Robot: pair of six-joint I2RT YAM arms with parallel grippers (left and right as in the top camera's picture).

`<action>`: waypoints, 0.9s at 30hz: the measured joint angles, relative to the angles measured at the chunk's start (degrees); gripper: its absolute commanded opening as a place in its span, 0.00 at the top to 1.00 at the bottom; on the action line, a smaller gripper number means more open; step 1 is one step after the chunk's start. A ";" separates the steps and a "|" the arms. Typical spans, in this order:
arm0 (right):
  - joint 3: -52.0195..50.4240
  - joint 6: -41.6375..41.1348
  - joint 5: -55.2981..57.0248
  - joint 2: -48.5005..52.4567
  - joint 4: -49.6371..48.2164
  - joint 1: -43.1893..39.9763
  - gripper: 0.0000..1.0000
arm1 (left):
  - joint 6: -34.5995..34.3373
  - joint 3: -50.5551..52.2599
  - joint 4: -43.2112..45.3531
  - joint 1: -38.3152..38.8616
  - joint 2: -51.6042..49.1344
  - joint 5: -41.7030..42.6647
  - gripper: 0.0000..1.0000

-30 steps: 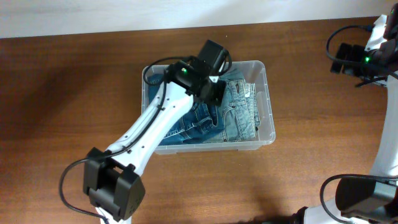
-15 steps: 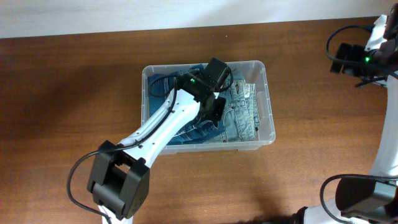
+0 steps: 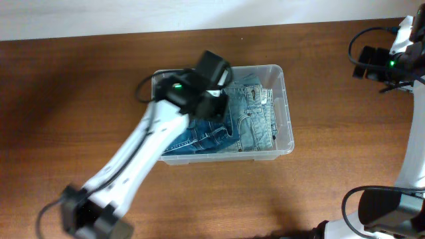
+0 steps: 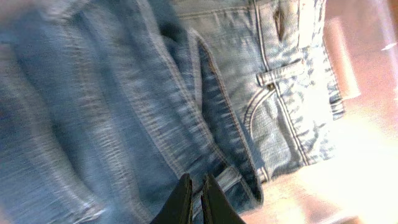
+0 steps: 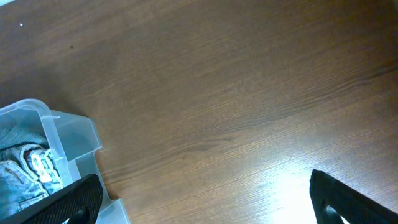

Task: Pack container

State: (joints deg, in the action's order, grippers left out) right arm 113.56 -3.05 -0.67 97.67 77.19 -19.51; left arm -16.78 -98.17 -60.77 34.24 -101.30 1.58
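The container (image 3: 284, 99), a clear plastic bin, stands mid-table and holds folded blue jeans (image 3: 249, 119). My left gripper (image 3: 214, 99) hovers over the bin's middle, above the jeans. In the left wrist view its fingers (image 4: 194, 198) are shut with nothing between them, just over the denim (image 4: 124, 106). My right gripper (image 3: 372, 63) is far off at the table's back right, open and empty. In the right wrist view its fingers (image 5: 205, 199) are wide apart over bare wood, with a corner of the container (image 5: 68, 134) at the left.
The brown wooden table (image 3: 80, 99) surrounds the bin on all sides. A pale wall strip (image 3: 133, 13) runs along the back edge. The right arm's base (image 3: 382, 209) sits at the front right.
My left arm has shifted slightly to the left and toward the front, staying above the bin's middle. The jeans lie still. The right arm has not moved.
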 measured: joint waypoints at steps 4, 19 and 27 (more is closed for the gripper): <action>0.00 0.00 0.00 0.00 0.00 0.00 0.02 | -0.15 -0.09 -3.96 -2.49 7.37 -1.46 0.91; 0.02 0.04 0.00 0.00 0.00 0.00 0.02 | -6.12 0.74 -15.17 -2.82 34.95 -13.75 0.72; 0.00 0.00 0.02 0.00 0.00 0.00 0.02 | -7.50 3.54 -18.23 -2.82 46.75 -16.52 0.00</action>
State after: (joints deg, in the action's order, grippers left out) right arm 113.56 -3.05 -0.64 97.67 77.19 -19.51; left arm -24.27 -94.63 -79.00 31.42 -54.54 -14.94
